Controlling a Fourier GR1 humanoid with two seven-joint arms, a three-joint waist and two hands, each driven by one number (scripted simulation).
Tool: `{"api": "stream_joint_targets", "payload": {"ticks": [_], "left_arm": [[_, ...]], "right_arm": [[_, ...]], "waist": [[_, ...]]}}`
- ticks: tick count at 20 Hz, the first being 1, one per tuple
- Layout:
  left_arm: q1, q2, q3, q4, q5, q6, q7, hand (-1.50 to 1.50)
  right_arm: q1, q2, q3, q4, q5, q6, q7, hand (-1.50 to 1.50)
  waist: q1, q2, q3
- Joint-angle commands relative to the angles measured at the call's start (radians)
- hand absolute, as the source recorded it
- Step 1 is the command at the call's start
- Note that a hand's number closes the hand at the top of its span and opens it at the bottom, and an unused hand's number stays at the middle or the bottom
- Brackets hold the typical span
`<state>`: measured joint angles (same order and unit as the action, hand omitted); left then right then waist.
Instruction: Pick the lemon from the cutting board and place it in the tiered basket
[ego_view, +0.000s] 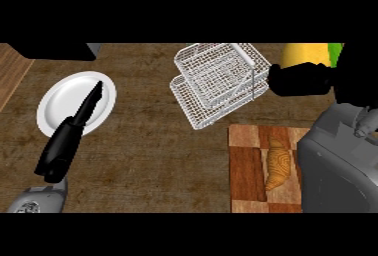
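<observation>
A: Where's the lemon?

B: Up at the far right, yellow showing just above the right robot hand, which looks curled round its lower part. It's off the board already.

A: And the basket?

B: Straight to the left of that robot hand, close beside it; the wire rim nearly meets the fingers. So the move, I'd judge, is a short sideways carry leftward and over the rim.

A: Long axis of the lemon?

B: Can't tell; too much is hidden.

A: Anything in the way?

B: Only the basket's own upright wire and upper tier. A croissant lies lengthwise on the board, nearer us, clear of the path.

A: The other one?

B: Left robot hand is well apart, fingers straight over a white plate on the bench, holding nothing.
</observation>
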<state>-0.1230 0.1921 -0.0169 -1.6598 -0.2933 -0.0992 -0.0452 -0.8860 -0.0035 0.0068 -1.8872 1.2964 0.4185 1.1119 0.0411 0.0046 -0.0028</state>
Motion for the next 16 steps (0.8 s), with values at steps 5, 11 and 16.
{"api": "stream_joint_targets", "payload": {"ticks": [5, 11, 16], "left_arm": [[0.018, -0.028, -0.043, 0.004, -0.039, 0.019, -0.028, 0.00], [0.002, -0.019, -0.024, 0.009, -0.017, 0.001, -0.027, 0.00], [-0.027, 0.002, 0.000, 0.001, -0.011, -0.011, 0.006, 0.00]], "right_arm": [[-0.259, 0.003, -0.178, 0.455, -0.075, -0.172, 0.099, 1.50], [-0.317, 0.003, -0.233, 0.770, -0.063, -0.419, -0.006, 1.50], [-0.307, 0.003, -0.278, 0.865, -0.145, -0.688, -0.066, -1.50]], "waist": [[0.009, 0.007, 0.001], [0.015, 0.014, 0.002], [0.025, 0.016, 0.003]]}}
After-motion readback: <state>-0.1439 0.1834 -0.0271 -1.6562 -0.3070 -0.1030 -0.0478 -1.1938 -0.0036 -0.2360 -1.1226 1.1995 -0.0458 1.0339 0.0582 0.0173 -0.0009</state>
